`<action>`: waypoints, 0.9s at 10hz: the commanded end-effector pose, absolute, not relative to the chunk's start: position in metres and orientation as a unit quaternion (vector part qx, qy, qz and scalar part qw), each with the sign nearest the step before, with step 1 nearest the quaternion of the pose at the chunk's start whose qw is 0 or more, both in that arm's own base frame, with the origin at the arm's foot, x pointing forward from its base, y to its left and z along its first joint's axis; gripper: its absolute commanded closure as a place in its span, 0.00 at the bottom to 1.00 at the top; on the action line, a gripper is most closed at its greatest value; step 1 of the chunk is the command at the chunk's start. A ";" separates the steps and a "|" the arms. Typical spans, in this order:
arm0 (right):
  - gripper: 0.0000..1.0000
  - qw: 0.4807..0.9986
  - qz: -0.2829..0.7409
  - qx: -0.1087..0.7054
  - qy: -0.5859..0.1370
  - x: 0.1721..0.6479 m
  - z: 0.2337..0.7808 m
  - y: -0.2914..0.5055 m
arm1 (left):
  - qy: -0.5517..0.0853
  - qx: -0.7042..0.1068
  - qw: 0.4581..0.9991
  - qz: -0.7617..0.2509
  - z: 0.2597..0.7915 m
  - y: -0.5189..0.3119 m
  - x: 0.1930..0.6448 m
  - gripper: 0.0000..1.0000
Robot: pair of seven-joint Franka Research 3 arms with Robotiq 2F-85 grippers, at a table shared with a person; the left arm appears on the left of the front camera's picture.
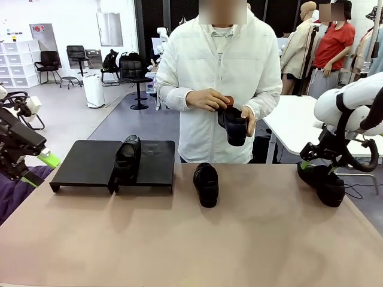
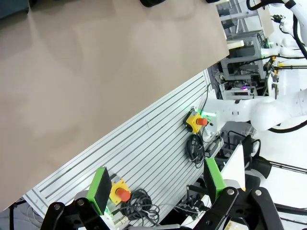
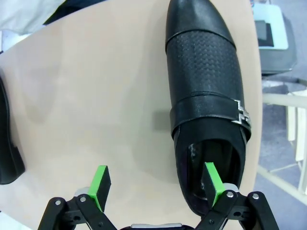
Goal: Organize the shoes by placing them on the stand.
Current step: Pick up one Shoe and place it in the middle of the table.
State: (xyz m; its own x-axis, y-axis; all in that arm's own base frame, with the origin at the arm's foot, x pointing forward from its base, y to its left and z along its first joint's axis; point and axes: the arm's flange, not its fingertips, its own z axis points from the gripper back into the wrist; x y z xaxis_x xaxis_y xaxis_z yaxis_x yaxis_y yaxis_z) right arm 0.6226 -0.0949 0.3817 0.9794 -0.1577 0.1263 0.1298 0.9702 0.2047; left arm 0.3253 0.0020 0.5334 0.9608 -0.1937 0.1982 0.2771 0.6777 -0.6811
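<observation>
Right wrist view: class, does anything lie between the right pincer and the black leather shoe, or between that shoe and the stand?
Nothing visible separates the open right pincer from the black buckled leather shoe. Toward the low black flat-topped stand, another black shoe lies mid-table in the path.

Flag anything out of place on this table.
Nothing looks damaged. One shoe sits on the stand by the seam between its two sections. A second shoe lies close to the table's right edge, and a third shoe lies loose mid-table.
</observation>
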 end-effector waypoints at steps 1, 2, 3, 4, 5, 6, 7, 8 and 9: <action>0.00 0.991 -0.064 0.094 -0.068 0.629 0.388 -0.095 | -0.058 -0.389 0.909 -0.137 0.535 0.002 0.326 0.00; 0.00 0.992 -0.067 0.088 -0.057 0.630 0.384 -0.093 | -0.058 -0.389 0.909 -0.137 0.535 0.002 0.326 0.00; 0.00 0.992 -0.072 0.080 -0.062 0.629 0.385 -0.093 | -0.058 -0.389 0.909 -0.137 0.535 0.002 0.326 0.00; 0.00 0.993 -0.073 0.076 -0.061 0.630 0.387 -0.094 | -0.058 -0.389 0.909 -0.137 0.535 0.002 0.326 0.00; 0.00 0.993 -0.078 0.071 -0.059 0.631 0.385 -0.095 | -0.058 -0.389 0.909 -0.137 0.535 0.002 0.326 0.00; 0.00 0.993 -0.083 0.069 -0.039 0.634 0.377 -0.098 | -0.058 -0.389 0.909 -0.137 0.535 0.002 0.326 0.00; 0.00 0.993 -0.088 0.070 -0.027 0.636 0.371 -0.099 | -0.058 -0.389 0.909 -0.137 0.535 0.002 0.326 0.00; 0.00 0.993 -0.090 0.070 -0.014 0.636 0.365 -0.100 | -0.058 -0.389 0.909 -0.137 0.535 0.002 0.326 0.00; 0.00 0.992 -0.097 0.077 -0.018 0.634 0.373 -0.096 | -0.058 -0.389 0.909 -0.137 0.535 0.002 0.326 0.00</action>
State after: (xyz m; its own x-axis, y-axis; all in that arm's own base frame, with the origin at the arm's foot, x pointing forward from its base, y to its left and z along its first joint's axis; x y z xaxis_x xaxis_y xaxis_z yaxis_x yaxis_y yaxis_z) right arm 0.6255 -0.0999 0.3589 0.9847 -0.1709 0.0353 0.1629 0.9726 0.1658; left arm 0.3253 0.0020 0.5334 0.9608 -0.1938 0.1984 0.2773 0.6775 -0.6812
